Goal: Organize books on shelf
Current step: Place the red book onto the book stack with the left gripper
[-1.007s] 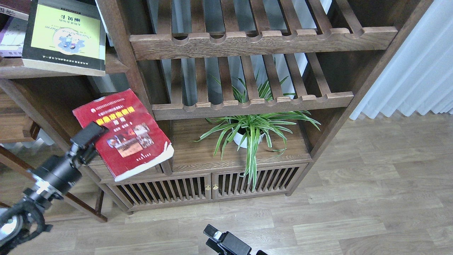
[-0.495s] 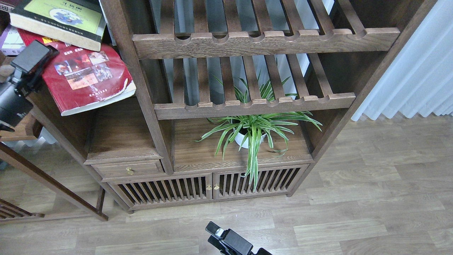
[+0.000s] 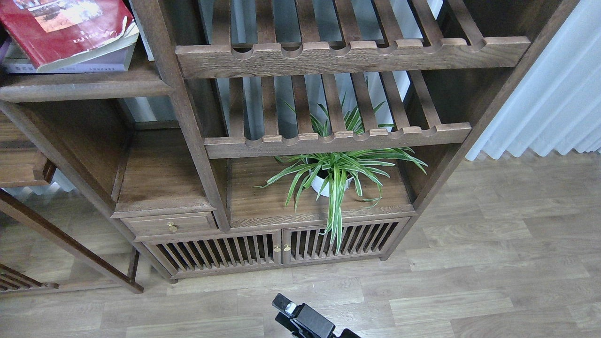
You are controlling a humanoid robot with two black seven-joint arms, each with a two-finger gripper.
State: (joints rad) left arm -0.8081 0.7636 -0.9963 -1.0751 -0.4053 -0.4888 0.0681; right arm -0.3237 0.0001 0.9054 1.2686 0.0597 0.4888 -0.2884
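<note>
Right pincer (image 3: 307,319) low at bottom edge of head view, over the wooden floor (image 3: 469,263); dark, mostly cut off by the frame, fingers not separable — apart or together cannot be told. Left pincer out of view.

Beyond the floor, base of the tall bookcase (image 3: 185,117): two slatted cabinet doors (image 3: 277,246) with small brass knobs, side by side. Small drawer (image 3: 169,224) with brass knob at left, above the left door.

Above the doors, a striped spider plant (image 3: 335,176) in a white pot (image 3: 324,184), standing on the lower board; some leaves hanging over the board's front edge, in front of the doors.

Two slatted racks (image 3: 338,141) with scalloped front rails above the plant, one over the other.

Upper left, the shelf (image 3: 84,87): flat dark-brown surface, rounded front edge. Red book (image 3: 61,28) held by the left pincer above a pale lilac book (image 3: 94,63), which rests flat on that surface. Red cover tilted, its worn corner overhanging the lilac book's front edge. Both cut off by the frame at top and left.

White curtain (image 3: 549,94) at far right.
</note>
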